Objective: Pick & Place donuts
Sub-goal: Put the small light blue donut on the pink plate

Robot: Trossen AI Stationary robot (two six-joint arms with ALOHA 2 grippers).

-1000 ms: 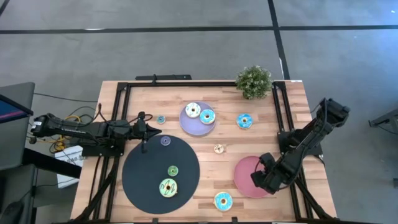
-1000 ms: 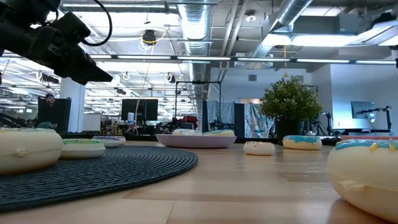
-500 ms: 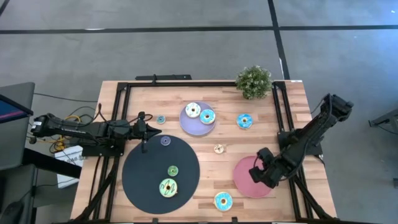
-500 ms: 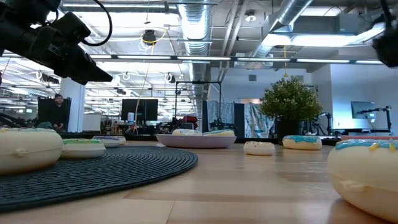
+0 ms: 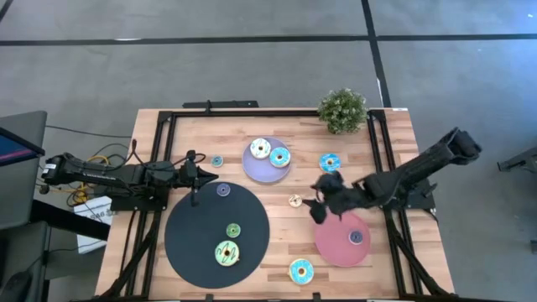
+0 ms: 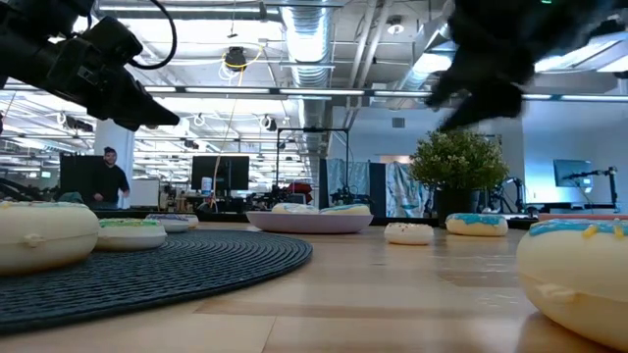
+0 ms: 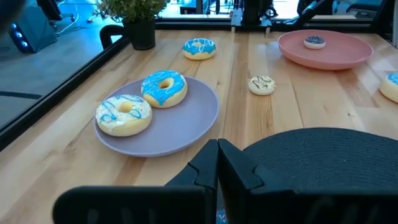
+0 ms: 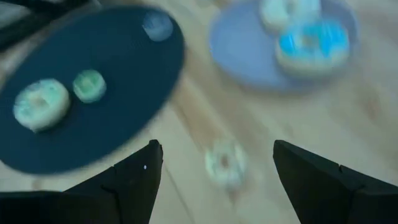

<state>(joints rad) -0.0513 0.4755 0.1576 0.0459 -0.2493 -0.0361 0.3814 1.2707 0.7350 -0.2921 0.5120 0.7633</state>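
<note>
Donuts number ten on the desk (image 5: 193,126), as counted from above. Two large ones, a white-iced one (image 5: 260,148) and a blue-iced one (image 5: 279,157), lie touching on the lavender plate (image 5: 255,170) near twelve o'clock. A large blue one (image 5: 330,163) sits on bare wood just beside that plate at its three o'clock, below the potted plant (image 5: 342,110). A small cream one (image 5: 295,200) lies on the wood near the desk's middle. The black mat (image 5: 193,243), toward seven o'clock, carries three: a small purple one (image 5: 222,190) at its twelve o'clock edge, a small green one (image 5: 233,229) and a large green one (image 5: 226,252). A small blue one (image 5: 216,160) rests on wood at ten o'clock, and another large blue one (image 5: 300,271) lies at six o'clock by the desk's front edge. The pink plate (image 5: 331,243), at four o'clock, holds one small dark-topped ring (image 5: 356,237).

The right pincer (image 5: 319,205) hangs above the wood between the cream donut and the pink plate. Its own camera shows its two fingers (image 8: 134,171) spread wide with nothing between them, the cream donut blurred below the gap. The left pincer (image 5: 195,198) waits at the mat's eleven o'clock rim, fingers pressed together and empty, just beside the small purple donut.
</note>
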